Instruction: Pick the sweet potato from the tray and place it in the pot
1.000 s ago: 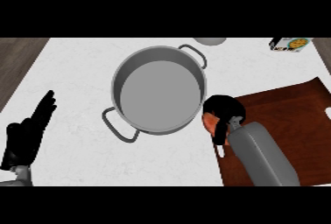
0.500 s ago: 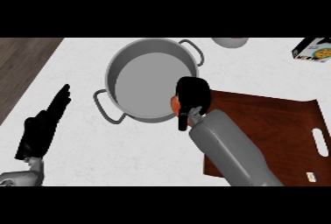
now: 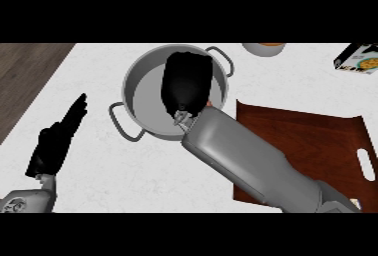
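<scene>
The steel pot (image 3: 148,97) with two side handles stands at the counter's middle back. My right hand (image 3: 184,80) hangs over the pot's inside, back of the hand up and fingers curled downward. It hides nearly all of the sweet potato (image 3: 210,104), of which only an orange sliver shows by the wrist at the pot's right rim. The brown wooden tray (image 3: 310,132) lies to the right of the pot, partly under my right forearm, with nothing showing on it. At the left, my left hand (image 3: 57,140) is held open above the counter, fingers straight.
A bowl (image 3: 264,48) sits at the back edge right of the pot, and a printed box (image 3: 358,59) lies in the far right corner. The counter's left edge meets dark wood flooring (image 3: 29,75).
My right hand has travelled from the tray's left edge up over the pot's rim to above its inside, carrying the sweet potato. The left hand stays open at the left.
</scene>
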